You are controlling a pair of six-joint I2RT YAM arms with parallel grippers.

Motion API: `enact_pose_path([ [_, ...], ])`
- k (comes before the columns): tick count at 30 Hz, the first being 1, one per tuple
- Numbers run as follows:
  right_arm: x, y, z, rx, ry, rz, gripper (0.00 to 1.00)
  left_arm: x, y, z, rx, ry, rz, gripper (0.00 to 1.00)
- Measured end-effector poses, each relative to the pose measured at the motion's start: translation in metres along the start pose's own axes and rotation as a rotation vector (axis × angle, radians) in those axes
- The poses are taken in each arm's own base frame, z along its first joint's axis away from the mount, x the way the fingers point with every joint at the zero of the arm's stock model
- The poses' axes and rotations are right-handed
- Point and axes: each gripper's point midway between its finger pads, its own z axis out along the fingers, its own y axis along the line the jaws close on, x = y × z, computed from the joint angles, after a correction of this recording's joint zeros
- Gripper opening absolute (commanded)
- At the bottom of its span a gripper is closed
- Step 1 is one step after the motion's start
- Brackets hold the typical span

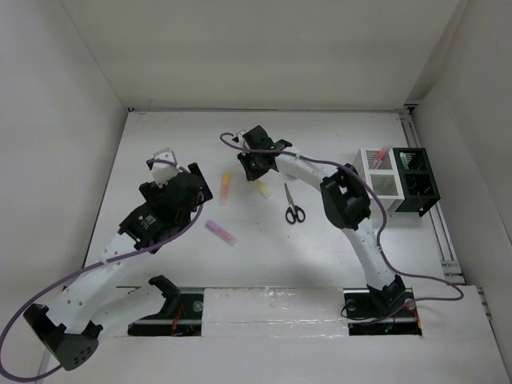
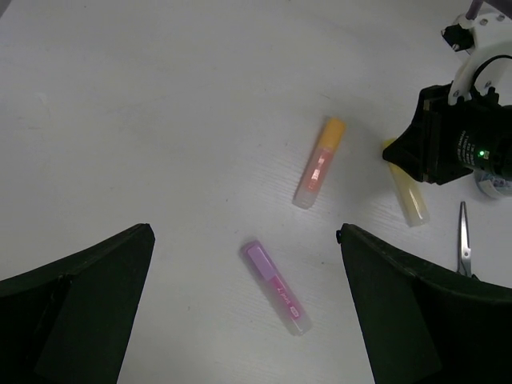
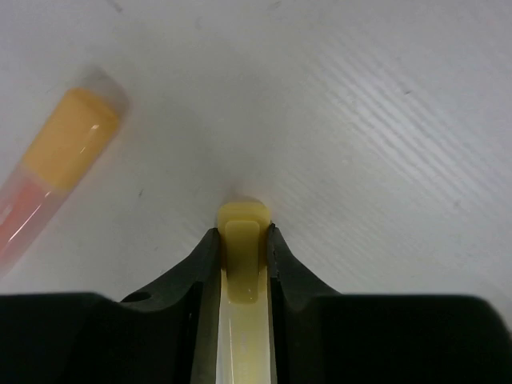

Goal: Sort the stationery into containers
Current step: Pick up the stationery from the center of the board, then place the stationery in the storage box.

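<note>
The right tool (image 3: 242,244) is clamping the chunky yellow highlighter (image 3: 242,214) on the white tabletop (image 3: 384,120) near 1 end, probably risking it swinging loose on lifting. The left tool (image 2: 244,240) is hanging open.

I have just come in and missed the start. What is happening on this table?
Two robot arms are sorting stationery. The right gripper has its fingers shut on the yellow highlighter, low at the table. The left gripper is open, above the purple highlighter and the orange highlighter, holding nothing. The scissors lie loose too. The white box and the black box at the right already hold a few items.
</note>
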Motion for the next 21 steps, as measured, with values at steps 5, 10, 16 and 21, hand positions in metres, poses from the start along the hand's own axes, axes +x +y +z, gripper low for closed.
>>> enact_pose_path([
  [5,0.000,0.029,-0.017,-0.184,-0.043,-0.002,0.00,-0.001,-0.001,-0.001,0.008,-0.001,-0.003,1.00],
  [10,-0.050,0.047,-0.087,-0.290,-0.252,-0.028,0.00,-0.001,-0.001,-0.002,0.012,0.001,-0.001,1.00],
  [16,-0.123,-0.037,-0.251,-0.146,-0.722,-0.002,0.00,-0.005,-0.001,-0.006,0.030,-0.010,-0.015,1.00],
  [21,-0.082,-0.211,-0.357,0.319,-0.961,0.207,0.00,-0.008,0.000,-0.009,0.048,-0.018,-0.023,1.00],
])
